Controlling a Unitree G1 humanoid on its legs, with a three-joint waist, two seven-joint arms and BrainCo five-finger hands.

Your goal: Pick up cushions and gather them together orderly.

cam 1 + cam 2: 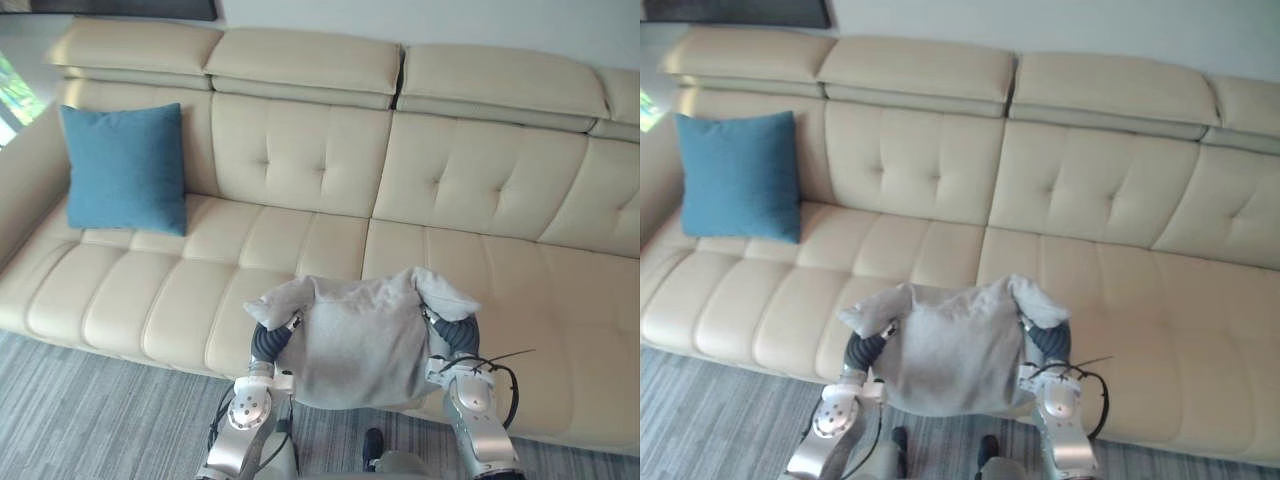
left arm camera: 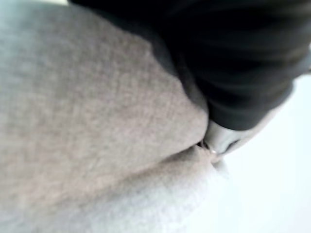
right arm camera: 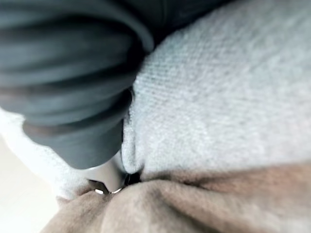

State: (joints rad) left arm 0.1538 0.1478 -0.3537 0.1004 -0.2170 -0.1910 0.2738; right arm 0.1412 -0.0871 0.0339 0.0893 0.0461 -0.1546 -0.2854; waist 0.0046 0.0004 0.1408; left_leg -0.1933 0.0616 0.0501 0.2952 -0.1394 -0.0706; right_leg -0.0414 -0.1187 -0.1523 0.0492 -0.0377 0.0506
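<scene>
We see the grey cushion (image 1: 358, 340) held up between our two hands, over the near edge of the sofa (image 1: 480, 200) around its middle. The left hand (image 1: 266, 342) is at the cushion's left side and the right hand (image 1: 456, 334) at its right. Their fingers are buried in the fabric, so we cannot tell how far either is closed. The blue cushion (image 1: 125, 168) leans upright against the backrest at the far left.
</scene>
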